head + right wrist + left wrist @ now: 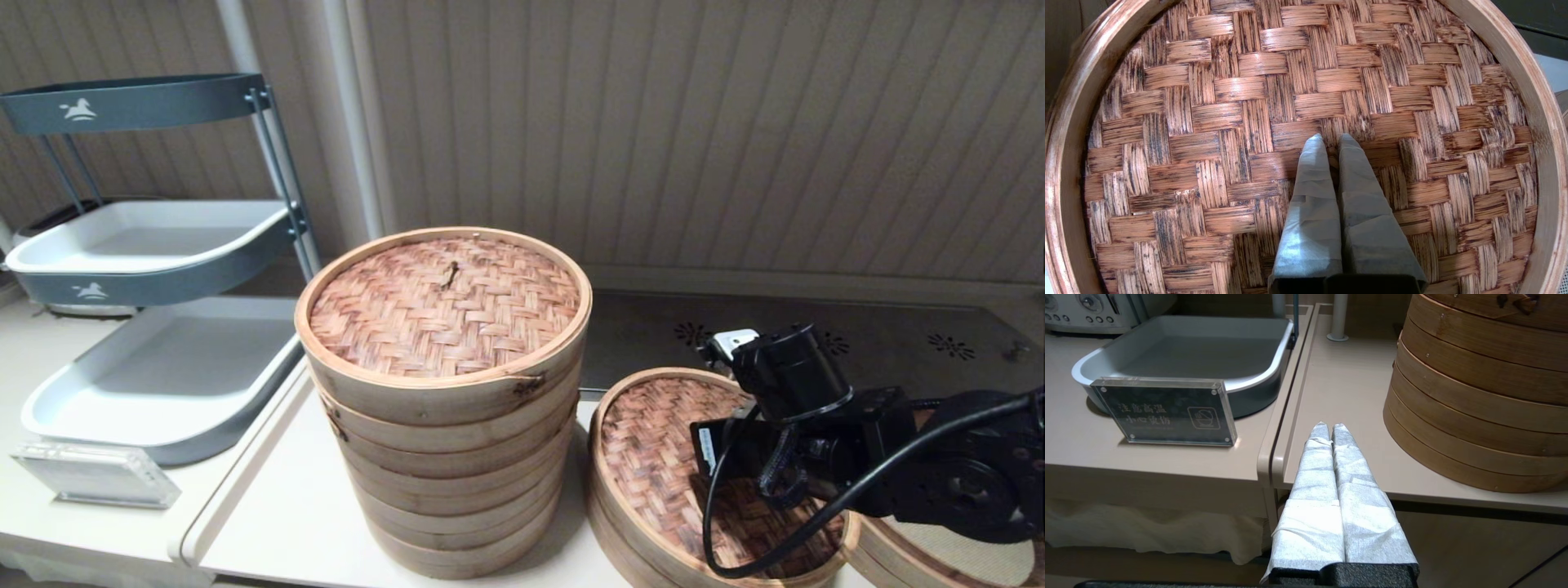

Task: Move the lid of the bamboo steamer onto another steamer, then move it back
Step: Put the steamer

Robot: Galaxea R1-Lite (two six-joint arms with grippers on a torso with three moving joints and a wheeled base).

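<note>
The bamboo steamer lid [653, 445] [1216, 122], dark brown woven with a pale band rim, lies on a low steamer at the right of the table. My right gripper [1331, 141] points down at its centre, the wrapped fingers closed together on the small centre knot; in the head view the wrist hides them. Another steamer [955, 559], low with a cream cloth liner, shows at the bottom right corner, partly behind the right arm. My left gripper [1329, 426] hangs shut and empty at the table's front edge, left of the tall stack.
The tall stack of pale tiers [445, 425] [1478, 388] with its reddish-tan lid [445, 306] stands left of the dark lid. A grey tray rack [155, 359] and an acrylic sign [94, 474] [1167, 412] occupy the left table.
</note>
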